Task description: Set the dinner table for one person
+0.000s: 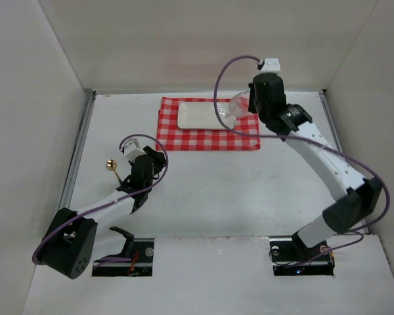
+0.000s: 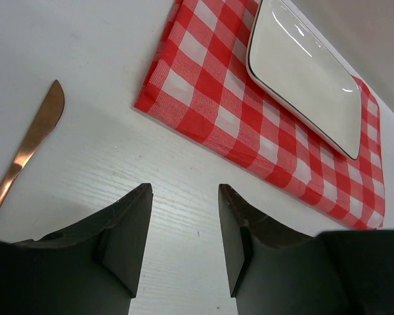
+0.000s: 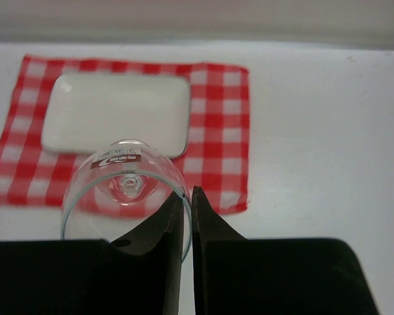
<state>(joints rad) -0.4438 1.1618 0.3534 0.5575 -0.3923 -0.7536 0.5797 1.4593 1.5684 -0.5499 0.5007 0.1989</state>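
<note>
Over the far middle of the dinner table [image 1: 203, 197], your right arm reaches long from its base, elbow out toward the right rail, wrist turned in above the red-and-white checked cloth [image 3: 217, 131]. Your right gripper [image 3: 187, 197] is clamped on the rim of a clear drinking glass [image 3: 121, 187]: the two fingers stand almost together with the glass wall pinched between them. The glass is tipped so its mouth faces the wrist camera, and you look straight inside to its base (a small red label shows there). From above it sits over the right end of the white rectangular plate [image 3: 115, 111]; it touches neither plate nor cloth. The plate lies flat on the cloth, toward the cloth's far edge, its glossy face catching the light.

Your left arm lies low on the near left, forearm angled toward the cloth. Your left gripper [image 2: 184, 197] is released, fingers well apart above bare tabletop. A copper-coloured knife [image 2: 26, 151] lies on the table to its left, apart from the cloth.
</note>
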